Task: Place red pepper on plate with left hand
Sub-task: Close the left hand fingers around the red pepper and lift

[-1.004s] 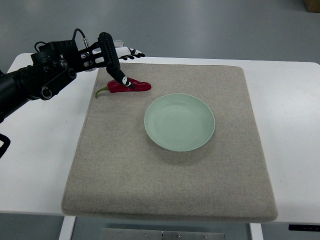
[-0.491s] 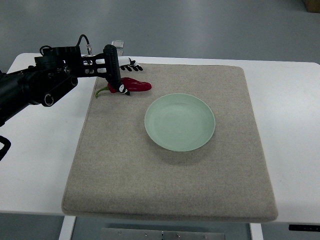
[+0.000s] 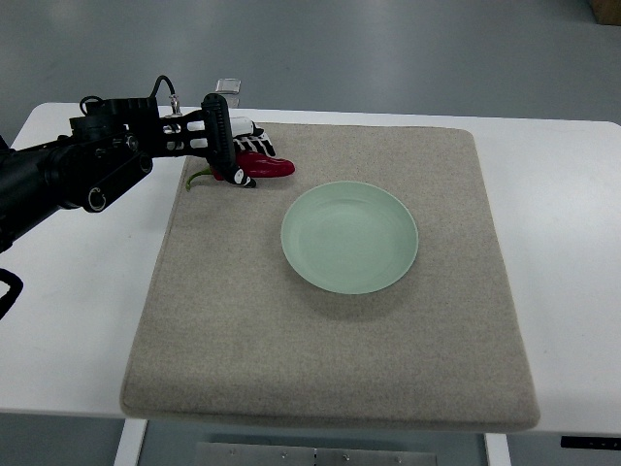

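Now the left hand (image 3: 233,155) clamps the red pepper (image 3: 264,166); the plate (image 3: 349,236) holds nothing.

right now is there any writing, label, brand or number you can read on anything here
No readable text in this view.
The red pepper, the green plate and the grey mat carry no print.
The left hand has small white patches, too small to tell whether they are labels.

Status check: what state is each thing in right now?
Pepper: gripped at its stem end, on the mat's far-left corner, not on the plate.
Plate: empty, upright, mid-mat.
Left robot hand: shut on the pepper.
Mat: flat on the table.
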You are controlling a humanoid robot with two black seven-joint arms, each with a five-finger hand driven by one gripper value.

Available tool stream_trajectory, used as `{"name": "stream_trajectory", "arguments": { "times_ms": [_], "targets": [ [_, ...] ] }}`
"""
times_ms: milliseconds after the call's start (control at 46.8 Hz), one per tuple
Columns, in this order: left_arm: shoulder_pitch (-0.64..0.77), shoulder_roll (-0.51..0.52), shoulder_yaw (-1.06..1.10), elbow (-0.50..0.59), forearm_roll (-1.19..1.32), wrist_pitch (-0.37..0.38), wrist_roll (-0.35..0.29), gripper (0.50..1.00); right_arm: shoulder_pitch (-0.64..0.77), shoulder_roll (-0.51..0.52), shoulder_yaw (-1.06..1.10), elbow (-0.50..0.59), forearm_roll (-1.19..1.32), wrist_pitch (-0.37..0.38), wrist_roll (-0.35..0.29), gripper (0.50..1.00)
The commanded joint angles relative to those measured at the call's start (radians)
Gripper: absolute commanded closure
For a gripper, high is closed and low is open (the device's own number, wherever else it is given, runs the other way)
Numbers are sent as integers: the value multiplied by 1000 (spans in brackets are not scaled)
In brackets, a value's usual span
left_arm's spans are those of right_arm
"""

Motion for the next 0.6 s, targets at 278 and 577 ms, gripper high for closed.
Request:
{"name": "stream_trajectory", "arguments": {
  "times_ms": [278, 577],
  "targets": [
    [-3, 0, 2, 0, 11, -1, 0, 1000, -1, 0, 0, 0, 0, 1, 0, 572],
    [-18, 3, -14, -6, -6, 1, -1, 1000, -1, 0, 0, 0, 0, 0, 0, 572]
  ]
}}
